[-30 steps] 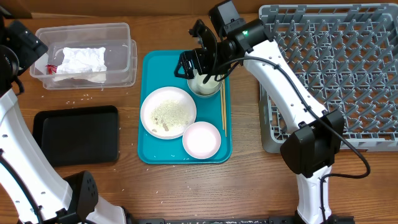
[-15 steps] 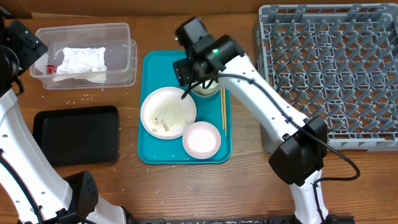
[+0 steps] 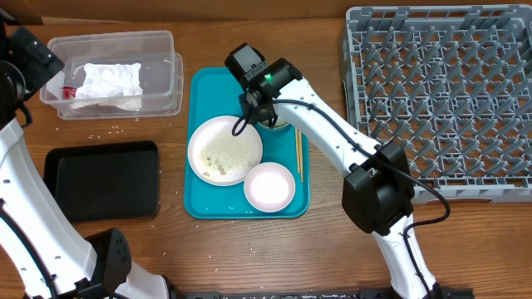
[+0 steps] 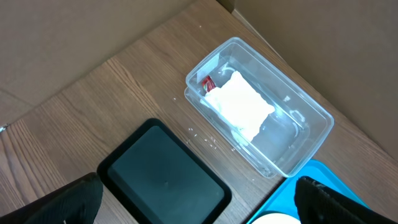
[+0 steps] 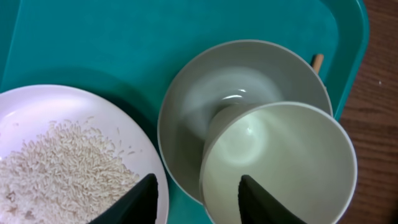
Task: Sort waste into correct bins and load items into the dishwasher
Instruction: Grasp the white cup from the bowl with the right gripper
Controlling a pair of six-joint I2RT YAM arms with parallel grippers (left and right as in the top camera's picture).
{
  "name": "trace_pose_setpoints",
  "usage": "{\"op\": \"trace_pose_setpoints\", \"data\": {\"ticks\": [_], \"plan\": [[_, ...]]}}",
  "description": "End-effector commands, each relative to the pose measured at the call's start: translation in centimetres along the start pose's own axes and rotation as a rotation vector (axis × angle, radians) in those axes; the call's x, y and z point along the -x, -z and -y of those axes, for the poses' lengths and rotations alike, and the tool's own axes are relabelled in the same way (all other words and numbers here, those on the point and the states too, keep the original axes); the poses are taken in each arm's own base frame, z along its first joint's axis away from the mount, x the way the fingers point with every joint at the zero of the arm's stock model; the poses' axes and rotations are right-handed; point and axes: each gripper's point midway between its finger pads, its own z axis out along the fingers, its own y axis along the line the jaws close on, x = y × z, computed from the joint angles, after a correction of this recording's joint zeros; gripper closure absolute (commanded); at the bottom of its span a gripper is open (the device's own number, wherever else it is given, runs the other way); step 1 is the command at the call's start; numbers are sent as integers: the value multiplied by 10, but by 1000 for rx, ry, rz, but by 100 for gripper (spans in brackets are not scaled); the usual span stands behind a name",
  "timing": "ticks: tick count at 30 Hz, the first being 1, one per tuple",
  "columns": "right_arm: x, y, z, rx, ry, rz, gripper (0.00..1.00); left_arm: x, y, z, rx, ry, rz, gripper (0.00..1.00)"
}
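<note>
right wrist: white cup (image 5: 286, 162) in grey bowl (image 5: 205, 93), right pincer (image 5: 199, 191) astride rim, grip unclear | overhead: right arm (image 3: 332, 137) covers cup | left pincer (image 4: 199, 198) released

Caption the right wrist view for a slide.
The right claw straddles the rim of the white cup in the grey bowl, beside a rice-covered plate on the teal tray.

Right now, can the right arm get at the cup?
Likely yes. The right gripper hangs right over the cup, which stands uncovered in the grey bowl. Its fingers straddle the cup's rim, and nothing lies between.
</note>
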Motion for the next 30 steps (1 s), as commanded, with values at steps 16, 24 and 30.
{"op": "trace_pose_setpoints", "data": {"ticks": [16, 24, 30], "plan": [[-11, -11, 5, -16, 4, -28, 72, 3, 1, -4, 14, -2, 12, 0], [-2, 9, 6, -14, 2, -11, 96, 3, 1, -4, 14, -2, 12, 0], [32, 69, 15, 16, -37, 102, 96, 3, 1, -4, 14, -2, 12, 0]]}}
